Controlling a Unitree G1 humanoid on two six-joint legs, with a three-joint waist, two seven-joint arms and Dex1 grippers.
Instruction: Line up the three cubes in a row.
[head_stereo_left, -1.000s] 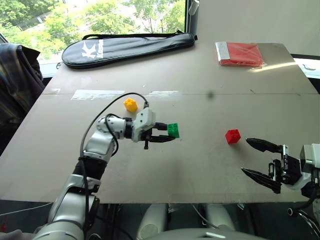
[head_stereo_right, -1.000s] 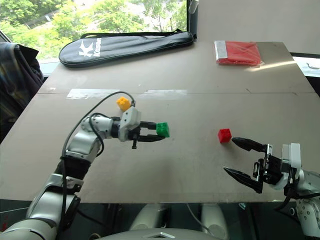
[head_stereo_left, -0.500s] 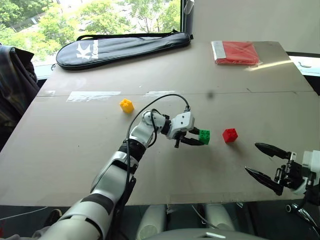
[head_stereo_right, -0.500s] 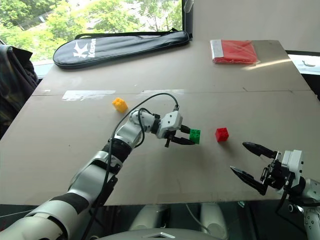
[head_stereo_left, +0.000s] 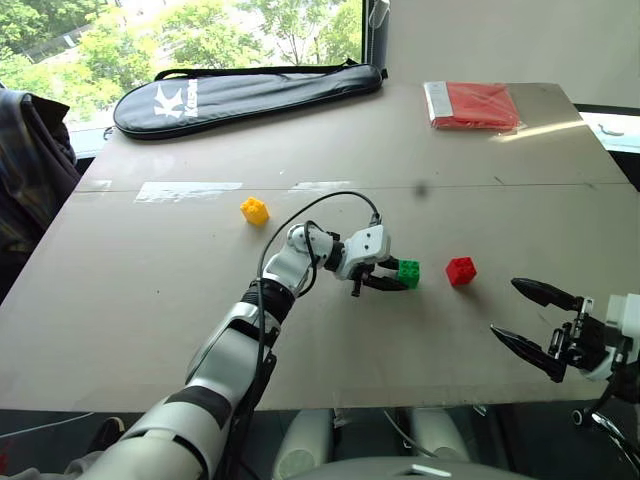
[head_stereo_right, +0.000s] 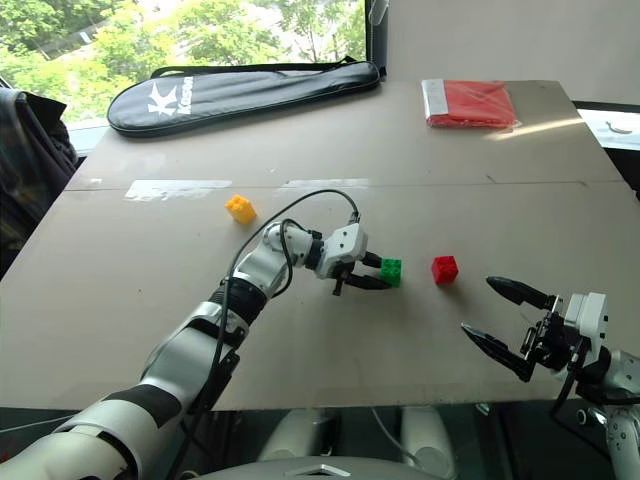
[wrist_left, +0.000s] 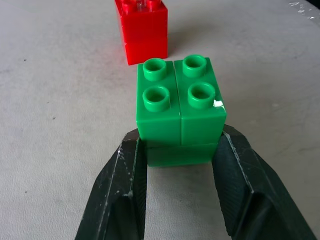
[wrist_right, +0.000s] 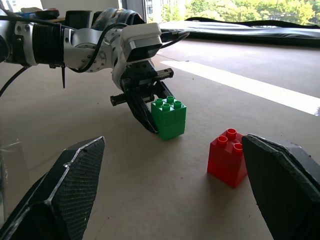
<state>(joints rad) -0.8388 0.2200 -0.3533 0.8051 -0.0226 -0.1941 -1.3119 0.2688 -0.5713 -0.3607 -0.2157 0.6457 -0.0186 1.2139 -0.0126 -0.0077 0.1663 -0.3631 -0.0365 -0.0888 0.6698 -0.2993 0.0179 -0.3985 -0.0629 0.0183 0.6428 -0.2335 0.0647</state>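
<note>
1. Green cube (wrist_left: 180, 112): glossy moulded plastic, square block with four round hollow studs on top and a seam down the middle. My left gripper (head_stereo_left: 392, 279) pinches it by its lower sides, black fingers (wrist_left: 120, 195) smooth and tapered. It sits at table level, though I can't tell if it touches the surface.
2. Red cube (head_stereo_left: 461, 271): same shiny studded plastic, standing on the table just to the right of the green one, a small gap between them.
3. Yellow cube (head_stereo_left: 254, 210): same kind of brick, well apart to the left and farther back, near a strip of pale tape (head_stereo_left: 188, 190).
4. My right gripper (head_stereo_left: 538, 320): fingers spread wide, holding nothing, near the table's front right edge; pads (wrist_right: 75, 175) show a fine cross-hatched texture.
5. Table (head_stereo_left: 130, 290): flat matte grey-brown board, lightly scuffed, with a seam across the width.
6. Far edge: long black fabric racket bag (head_stereo_left: 250, 95) with white lettering; flat red packet (head_stereo_left: 475, 105) in clear crinkly wrap at the far right.
7. Window behind with green trees; dark checked cloth (head_stereo_left: 30, 160) at the left.
</note>
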